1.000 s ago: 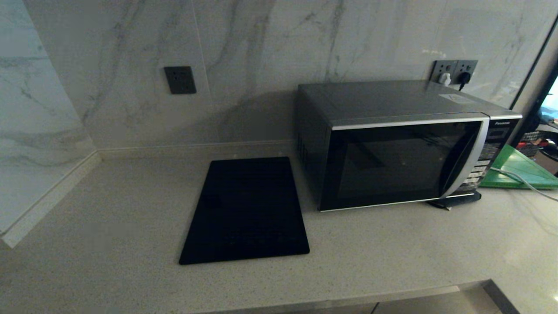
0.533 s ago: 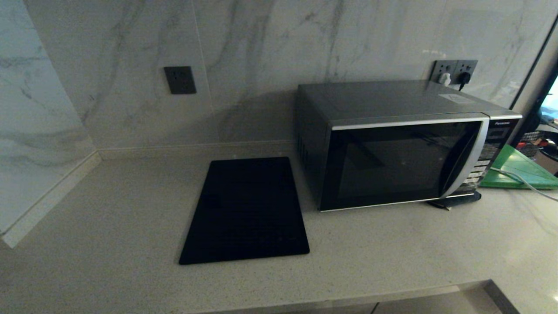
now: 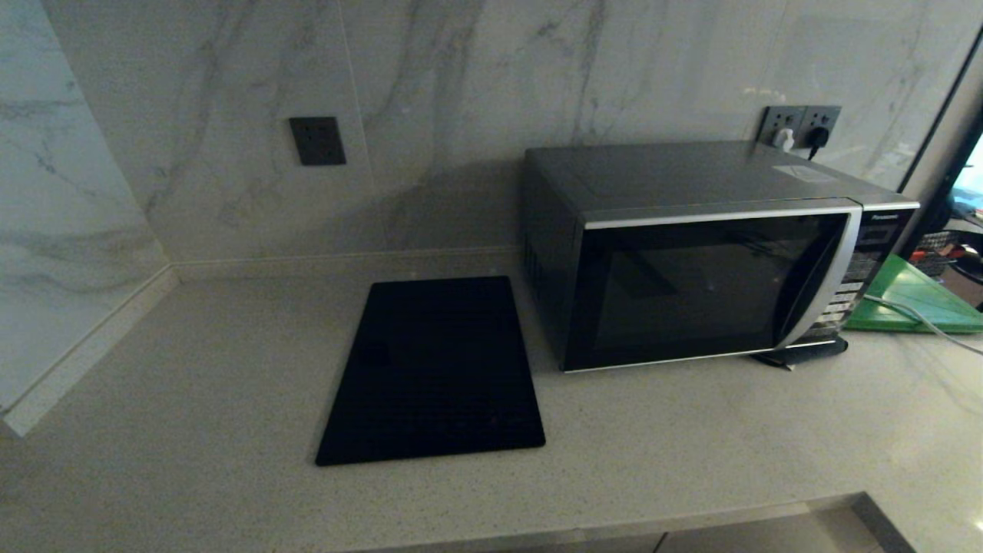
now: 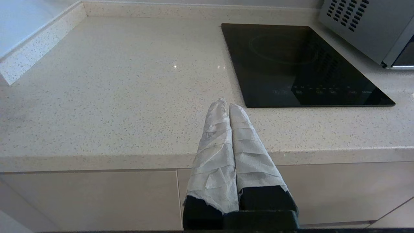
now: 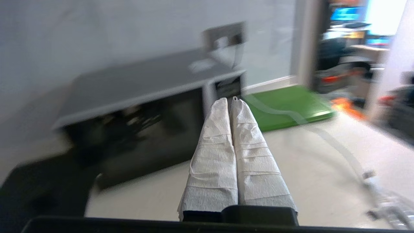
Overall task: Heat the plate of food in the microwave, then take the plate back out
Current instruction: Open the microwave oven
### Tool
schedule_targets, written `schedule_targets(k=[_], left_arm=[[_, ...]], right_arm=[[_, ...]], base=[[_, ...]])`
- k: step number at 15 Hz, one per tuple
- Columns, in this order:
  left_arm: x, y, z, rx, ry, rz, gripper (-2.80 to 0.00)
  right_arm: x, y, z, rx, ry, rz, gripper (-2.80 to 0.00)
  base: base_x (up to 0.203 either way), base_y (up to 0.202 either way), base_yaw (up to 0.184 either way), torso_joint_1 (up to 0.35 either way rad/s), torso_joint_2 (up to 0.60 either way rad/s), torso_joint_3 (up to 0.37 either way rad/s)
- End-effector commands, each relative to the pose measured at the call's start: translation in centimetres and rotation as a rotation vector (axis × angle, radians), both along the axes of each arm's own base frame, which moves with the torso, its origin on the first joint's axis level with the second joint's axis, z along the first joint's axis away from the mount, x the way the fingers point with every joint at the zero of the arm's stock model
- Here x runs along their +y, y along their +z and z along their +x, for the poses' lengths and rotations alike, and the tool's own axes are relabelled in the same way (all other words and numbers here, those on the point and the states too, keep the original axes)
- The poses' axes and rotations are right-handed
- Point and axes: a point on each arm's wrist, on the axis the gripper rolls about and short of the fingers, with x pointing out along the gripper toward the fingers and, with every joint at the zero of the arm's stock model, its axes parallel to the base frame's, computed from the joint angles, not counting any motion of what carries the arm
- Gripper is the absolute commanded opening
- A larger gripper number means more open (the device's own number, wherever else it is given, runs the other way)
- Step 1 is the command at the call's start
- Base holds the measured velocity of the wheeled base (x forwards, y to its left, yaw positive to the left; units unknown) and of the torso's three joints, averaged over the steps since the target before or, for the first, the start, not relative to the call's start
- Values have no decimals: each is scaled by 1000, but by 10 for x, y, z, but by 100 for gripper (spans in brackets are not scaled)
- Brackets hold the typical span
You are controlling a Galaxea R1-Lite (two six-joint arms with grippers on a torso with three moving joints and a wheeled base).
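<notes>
Opening step: my right gripper [image 5: 230,102] clenched, empty, facing microwave [image 3: 714,261], door shut. Left gripper [image 4: 225,105] clenched, parked near counter edge. Next: open door; plate unseen.

A: Non-task items on the table [image 3: 691,438]?
B: One flat black panel [image 3: 434,369], lying flat; one green board [image 3: 914,303], far right, a pale cable [image 3: 918,316] across it.
A: On the wall?
B: Dark socket plate [image 3: 316,140]; double outlet [image 3: 799,127], two plugs inserted.
</notes>
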Motion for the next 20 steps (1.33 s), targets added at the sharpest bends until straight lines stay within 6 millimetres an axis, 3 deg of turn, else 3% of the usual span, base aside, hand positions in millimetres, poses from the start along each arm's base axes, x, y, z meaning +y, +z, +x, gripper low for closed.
schedule_targets(k=[1, 4, 8, 11, 15, 18, 20], left_arm=[[0, 0, 0, 0, 1, -1, -280], [0, 0, 0, 0, 1, -1, -280], [0, 0, 0, 0, 1, -1, -280], [0, 0, 0, -1, 1, 0, -280], [0, 0, 0, 0, 1, -1, -280], [0, 0, 0, 0, 0, -1, -280], [0, 0, 0, 0, 1, 0, -280]], right_arm=[[-6, 36, 46, 100, -81, 19, -280], [-12, 36, 69, 302, -162, 22, -280], [-24, 30, 102, 436, -418, 19, -280], [-30, 13, 118, 545, -591, -37, -280], [-39, -2, 165, 491, -757, -47, -280], [-26, -19, 209, 447, -846, -59, -280], [-15, -31, 228, 403, -826, -50, -280]], base=[[0, 0, 0, 0, 0, 0], [0, 0, 0, 0, 0, 0], [0, 0, 0, 0, 0, 0], [0, 0, 0, 0, 0, 0], [0, 0, 0, 0, 0, 0], [0, 0, 0, 0, 0, 0], [0, 0, 0, 0, 0, 0]])
